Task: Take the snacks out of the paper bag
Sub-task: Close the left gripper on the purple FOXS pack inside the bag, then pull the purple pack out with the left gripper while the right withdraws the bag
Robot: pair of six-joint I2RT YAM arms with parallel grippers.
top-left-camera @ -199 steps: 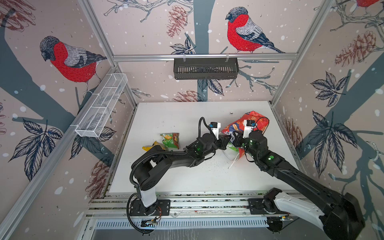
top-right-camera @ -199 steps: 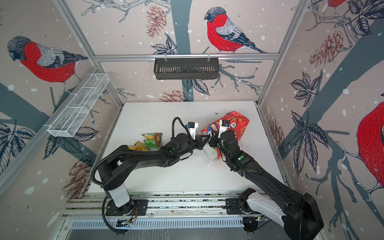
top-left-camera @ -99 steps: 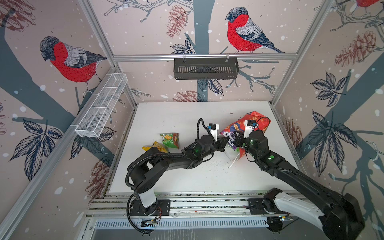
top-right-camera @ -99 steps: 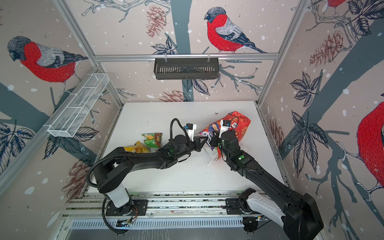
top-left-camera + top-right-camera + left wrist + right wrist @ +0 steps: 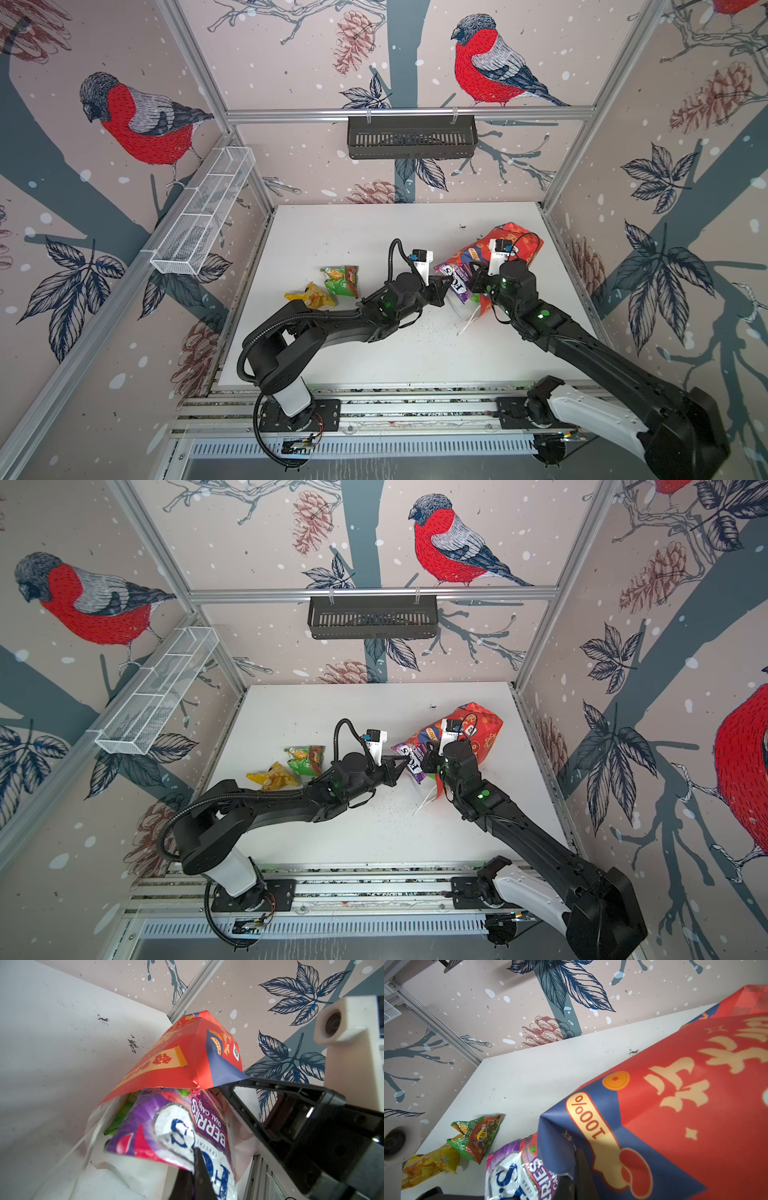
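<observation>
The red paper bag [image 5: 515, 245] [image 5: 482, 729] lies tilted on its side at the right of the white table, mouth toward the middle. A purple snack packet [image 5: 457, 277] [image 5: 176, 1126] sticks halfway out of that mouth. My left gripper [image 5: 446, 283] [image 5: 195, 1153] is shut on the packet's outer edge. My right gripper [image 5: 473, 282] [image 5: 578, 1155] is shut on the bag's blue rim [image 5: 560, 1136]. A green packet [image 5: 122, 1113] shows inside the bag behind the purple one. A green-red packet [image 5: 343, 280] [image 5: 477, 1136] and a yellow packet [image 5: 309, 296] [image 5: 429, 1163] lie on the table to the left.
A white cord handle [image 5: 465, 326] trails from the bag onto the table among crumbs. A black basket [image 5: 411, 137] hangs on the back wall and a white wire shelf [image 5: 203, 216] on the left wall. The right wall stands close behind the bag.
My left gripper has drawn back slightly to the left with the purple packet, which shows further out of the bag's mouth. The right gripper has stayed on the bag's rim.
</observation>
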